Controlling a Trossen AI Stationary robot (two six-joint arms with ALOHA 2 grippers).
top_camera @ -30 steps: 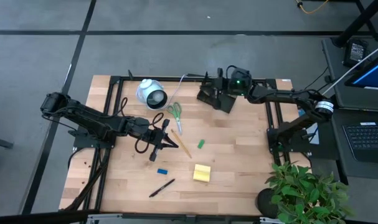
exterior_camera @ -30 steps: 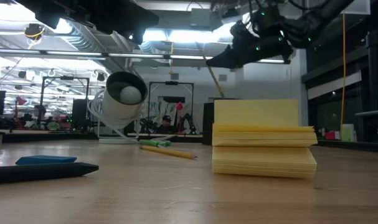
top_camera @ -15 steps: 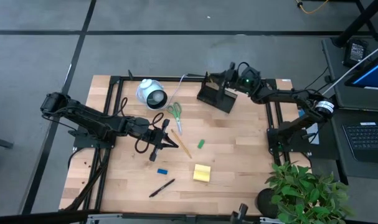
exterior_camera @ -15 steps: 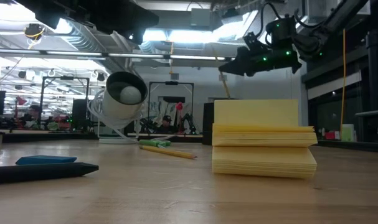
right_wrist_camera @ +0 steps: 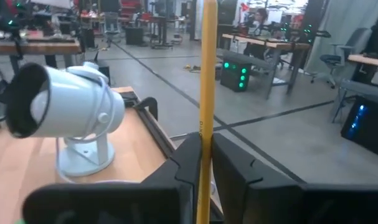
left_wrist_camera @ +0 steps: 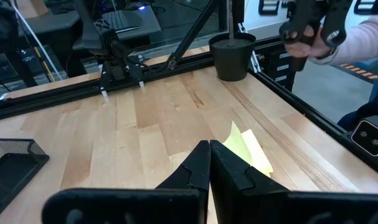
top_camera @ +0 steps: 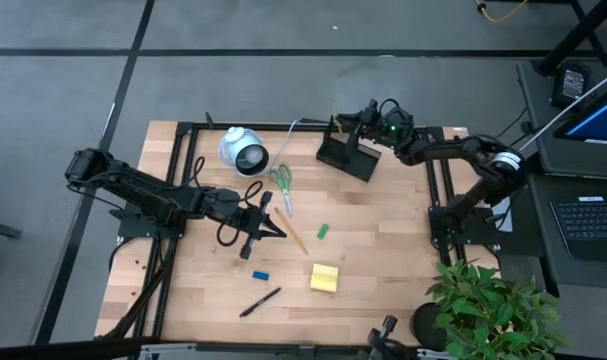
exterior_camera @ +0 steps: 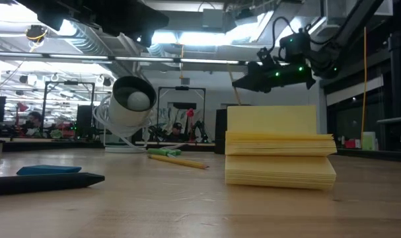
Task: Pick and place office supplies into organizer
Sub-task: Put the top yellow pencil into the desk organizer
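Jaws of your right gripper (right_wrist_camera: pixel 201 163) clench a light, stiff pencil (right_wrist_camera: pixel 207 68) upright just above the organizer (top_camera: pixel 346 158), so hold it low; your left gripper (left_wrist_camera: pixel 208 163) is clenched empty.

My claw (right_wrist_camera: pixel 203 163) is closed on a yellow pencil (right_wrist_camera: pixel 207 74), which is clamped between my two dark fingers (right_wrist_camera: pixel 235 163) and stands upright, rising well above the fingertips. To one side of my claw, near it, a white round device (right_wrist_camera: pixel 64 115) sits on a short stand at the edge of the wooden table (right_wrist_camera: pixel 14 165), its dark opening facing away from the pencil. A black frame rail (right_wrist_camera: pixel 154 127) runs between the device and my fingers. Beyond my claw lie a grey floor and distant workbenches (right_wrist_camera: pixel 282 46).
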